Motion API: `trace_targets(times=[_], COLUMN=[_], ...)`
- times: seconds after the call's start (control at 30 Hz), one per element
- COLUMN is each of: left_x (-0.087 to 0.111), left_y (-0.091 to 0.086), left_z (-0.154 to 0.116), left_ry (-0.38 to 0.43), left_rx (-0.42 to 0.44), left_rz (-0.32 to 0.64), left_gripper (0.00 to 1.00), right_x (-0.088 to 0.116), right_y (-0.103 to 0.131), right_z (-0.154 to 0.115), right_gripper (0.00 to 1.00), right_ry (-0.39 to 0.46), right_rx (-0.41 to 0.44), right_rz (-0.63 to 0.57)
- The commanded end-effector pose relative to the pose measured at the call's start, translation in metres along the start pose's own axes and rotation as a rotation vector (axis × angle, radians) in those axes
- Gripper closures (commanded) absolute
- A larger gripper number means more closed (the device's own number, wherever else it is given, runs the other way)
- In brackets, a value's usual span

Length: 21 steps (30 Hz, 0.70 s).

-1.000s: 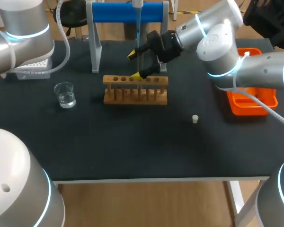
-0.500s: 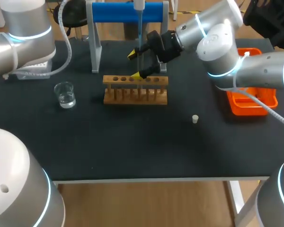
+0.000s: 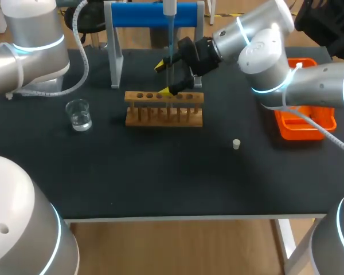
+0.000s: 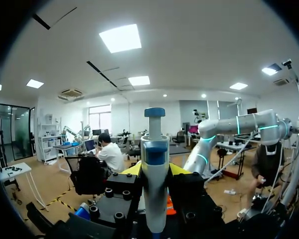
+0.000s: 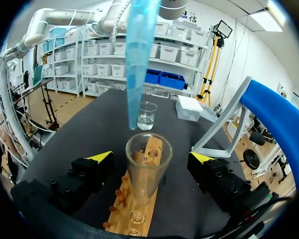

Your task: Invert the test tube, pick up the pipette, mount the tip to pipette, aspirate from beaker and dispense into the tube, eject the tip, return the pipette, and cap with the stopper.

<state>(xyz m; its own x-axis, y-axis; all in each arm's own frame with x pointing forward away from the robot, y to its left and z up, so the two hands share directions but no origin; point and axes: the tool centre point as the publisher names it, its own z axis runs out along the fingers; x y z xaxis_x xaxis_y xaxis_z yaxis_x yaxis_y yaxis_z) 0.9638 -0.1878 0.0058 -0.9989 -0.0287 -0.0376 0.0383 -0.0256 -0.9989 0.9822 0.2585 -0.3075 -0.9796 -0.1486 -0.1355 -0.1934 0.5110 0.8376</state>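
In the left wrist view my left gripper (image 4: 155,172) is shut on the white and blue pipette (image 4: 154,164), which stands upright between its fingers. In the head view only the pipette (image 3: 168,8) shows, its blue tip (image 3: 169,48) pointing down. The clear test tube (image 5: 148,167) stands upright in the wooden rack (image 3: 164,109). The blue tip (image 5: 139,59) ends just above the tube's mouth. My right gripper (image 3: 167,78) is open, one finger on each side of the tube (image 5: 150,158), neither touching it. The white stopper (image 3: 236,144) lies on the mat to the right of the rack.
A glass beaker (image 3: 79,114) with liquid stands left of the rack, ahead of my right gripper (image 5: 146,115). The blue pipette stand (image 3: 155,14) is behind the rack. An orange tray (image 3: 304,125) sits at the right edge. A white tip box (image 3: 43,87) sits at the back left.
The pipette has shifted a little to the right over the tube, and my left arm has turned slightly. My right arm has not moved.
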Motion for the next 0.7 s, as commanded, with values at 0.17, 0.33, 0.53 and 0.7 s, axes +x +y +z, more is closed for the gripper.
trace_targets(times=[0.17,0.33,0.53,0.7], left_x=[-0.001,-0.001,0.001,0.002], left_y=[0.007,0.010,0.014,0.017], left_z=[0.000,0.000,-0.002,-0.002], left_ry=[-0.002,-0.001,-0.004,-0.003], left_rx=[0.013,0.015,0.017,0.018], left_rz=[0.000,-0.003,-0.007,-0.013], left_gripper=[1.00,1.00,1.00,1.00], right_x=[-0.002,-0.002,-0.002,-0.002], right_y=[-0.001,-0.001,-0.001,-0.001], right_z=[-0.001,-0.001,-0.001,-0.001], right_gripper=[0.00,0.00,0.00,0.00], right_ry=[0.007,0.007,0.007,0.007], right_rx=[0.001,0.001,0.001,0.001], right_rz=[-0.001,-0.001,-0.001,-0.001])
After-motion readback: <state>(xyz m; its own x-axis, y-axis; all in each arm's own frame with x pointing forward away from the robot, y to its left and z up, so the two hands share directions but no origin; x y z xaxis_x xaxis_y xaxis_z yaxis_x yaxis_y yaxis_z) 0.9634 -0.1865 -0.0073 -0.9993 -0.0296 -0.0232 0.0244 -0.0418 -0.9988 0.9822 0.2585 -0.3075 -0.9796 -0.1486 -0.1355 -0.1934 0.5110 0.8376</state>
